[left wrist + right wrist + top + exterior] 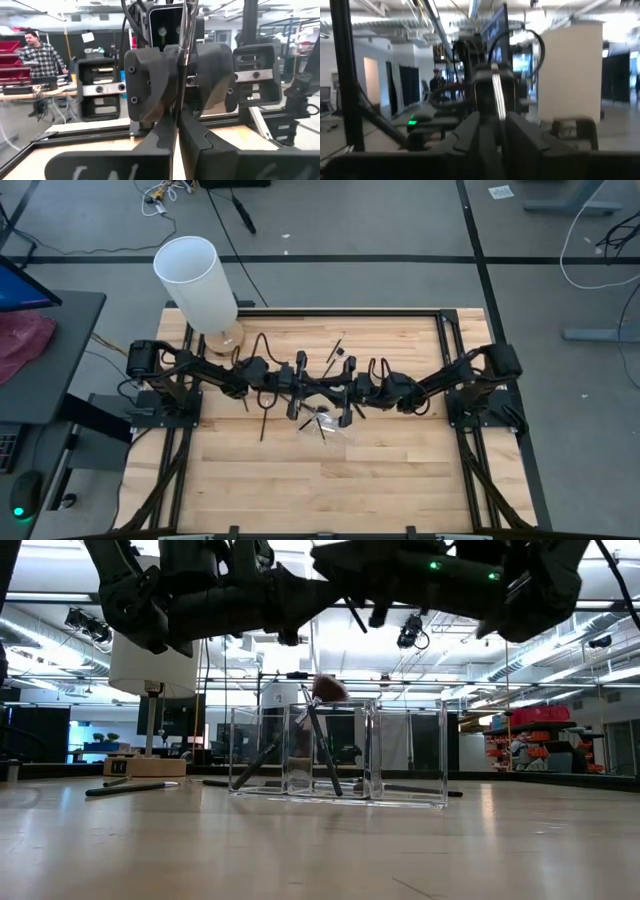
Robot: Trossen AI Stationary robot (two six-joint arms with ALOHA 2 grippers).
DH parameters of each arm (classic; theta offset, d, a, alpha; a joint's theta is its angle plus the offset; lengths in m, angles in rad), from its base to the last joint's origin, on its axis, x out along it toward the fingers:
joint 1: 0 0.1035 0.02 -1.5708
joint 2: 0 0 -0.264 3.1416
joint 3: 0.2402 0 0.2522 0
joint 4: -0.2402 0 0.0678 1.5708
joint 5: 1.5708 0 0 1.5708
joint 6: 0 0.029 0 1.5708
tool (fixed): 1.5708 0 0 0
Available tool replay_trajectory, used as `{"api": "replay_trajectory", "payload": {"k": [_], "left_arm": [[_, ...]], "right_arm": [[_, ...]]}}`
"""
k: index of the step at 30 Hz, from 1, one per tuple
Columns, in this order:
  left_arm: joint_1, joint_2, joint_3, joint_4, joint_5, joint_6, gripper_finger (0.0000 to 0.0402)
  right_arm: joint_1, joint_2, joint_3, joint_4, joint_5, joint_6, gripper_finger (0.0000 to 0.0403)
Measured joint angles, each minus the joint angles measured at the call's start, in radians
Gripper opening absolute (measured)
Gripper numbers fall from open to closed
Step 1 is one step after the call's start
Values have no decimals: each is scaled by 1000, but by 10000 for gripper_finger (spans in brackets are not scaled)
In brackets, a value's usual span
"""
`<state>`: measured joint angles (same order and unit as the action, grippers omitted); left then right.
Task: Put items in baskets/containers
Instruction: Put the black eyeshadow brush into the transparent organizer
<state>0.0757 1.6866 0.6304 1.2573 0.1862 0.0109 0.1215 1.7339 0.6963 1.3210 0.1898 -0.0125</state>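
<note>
Nearest us in the left wrist view, the left gripper [177,117] is pinched shut on one thin black brush [184,45], held above the clear holder [405,755]. The right gripper [492,132] faces it over the holder with the same handle between its fingers; we cannot tell whether it grips. We judge the brush light, stiff and slick, best taken mid-handle, away from the soft bristles. Only the low view shows the brushes in the holder [318,745] leaning; both it and the high view show loose brushes [263,423] beside the holder.
</note>
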Motion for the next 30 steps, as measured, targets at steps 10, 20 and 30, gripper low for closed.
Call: {"api": "replay_trajectory", "payload": {"k": [10,20,30], "left_arm": [[7,-2,1,-242,-55,34,9],[47,-73,0,-431,-90,28,9],[44,-74,2,-479,-90,53,9]], "right_arm": [[1,-198,-29,-535,42,145,158],[-24,-280,144,-1030,63,164,164],[-60,-232,171,-1017,107,156,156]]}}
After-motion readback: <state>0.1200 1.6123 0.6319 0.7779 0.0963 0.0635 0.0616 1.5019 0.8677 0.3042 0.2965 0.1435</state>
